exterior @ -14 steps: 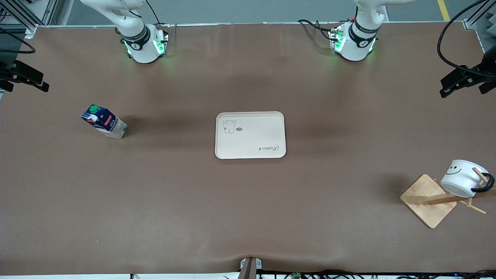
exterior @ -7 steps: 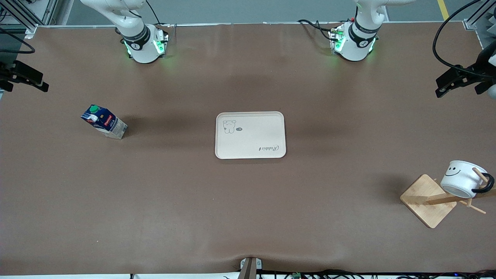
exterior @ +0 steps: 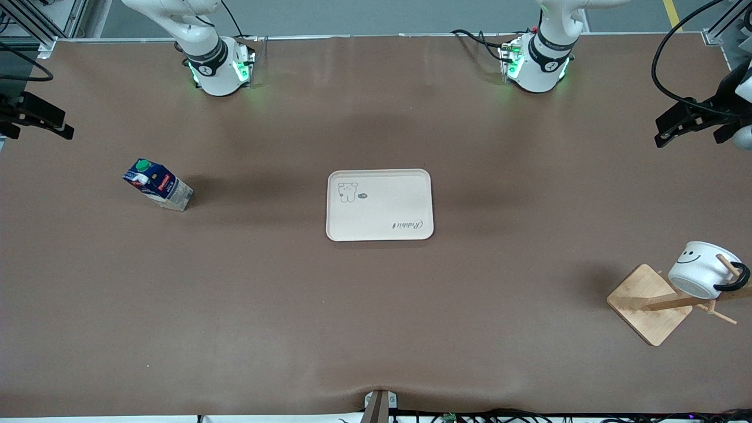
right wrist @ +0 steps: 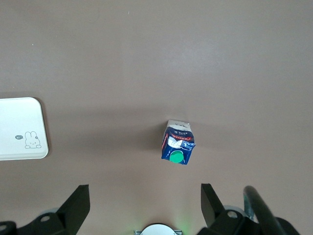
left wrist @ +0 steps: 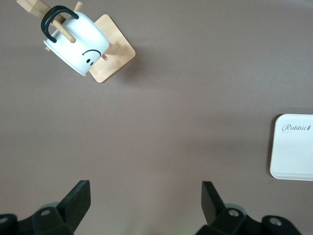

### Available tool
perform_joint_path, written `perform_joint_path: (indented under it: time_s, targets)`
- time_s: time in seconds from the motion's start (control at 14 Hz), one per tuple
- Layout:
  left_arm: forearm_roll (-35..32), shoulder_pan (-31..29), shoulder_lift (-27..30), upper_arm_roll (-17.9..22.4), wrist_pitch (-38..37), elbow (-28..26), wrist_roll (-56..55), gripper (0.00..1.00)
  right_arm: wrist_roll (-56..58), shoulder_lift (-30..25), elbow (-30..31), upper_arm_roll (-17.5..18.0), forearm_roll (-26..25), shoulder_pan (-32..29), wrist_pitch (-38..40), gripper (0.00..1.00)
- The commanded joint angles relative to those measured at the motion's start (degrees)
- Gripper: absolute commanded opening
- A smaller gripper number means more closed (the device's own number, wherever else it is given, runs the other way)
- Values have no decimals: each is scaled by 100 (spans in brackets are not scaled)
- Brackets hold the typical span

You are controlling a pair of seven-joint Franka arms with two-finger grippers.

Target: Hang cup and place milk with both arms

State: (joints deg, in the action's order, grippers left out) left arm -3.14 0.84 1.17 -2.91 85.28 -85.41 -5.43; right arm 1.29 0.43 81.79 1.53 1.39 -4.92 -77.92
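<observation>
The white cup (exterior: pixel 700 269) with the smiley face hangs by its black handle on a peg of the wooden rack (exterior: pixel 649 304), at the left arm's end of the table. It also shows in the left wrist view (left wrist: pixel 78 43). The blue and white milk carton (exterior: pixel 157 185) with a green cap stands on the table at the right arm's end, and shows in the right wrist view (right wrist: pixel 177 143). My left gripper (left wrist: pixel 145 200) is open and empty, high over bare table (exterior: pixel 675 123). My right gripper (right wrist: pixel 145 201) is open and empty, high over the table's edge (exterior: pixel 53 123).
A cream tray (exterior: pixel 380 204) with a rabbit drawing lies flat in the middle of the table, empty; its edge shows in both wrist views (left wrist: pixel 293 147) (right wrist: pixel 22 128). The arm bases (exterior: pixel 217 67) (exterior: pixel 537 61) stand along the farthest edge from the front camera.
My left gripper has drifted a little toward the middle of the table. The cup, the milk, the tray and my right gripper have not moved.
</observation>
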Motion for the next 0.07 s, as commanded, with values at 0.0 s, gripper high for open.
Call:
perform_joint_path:
  time_s: [0.0]
  targets:
    - [104, -23, 6, 0, -64, 130, 33, 100, 56, -122, 118, 32, 107, -97, -13, 100]
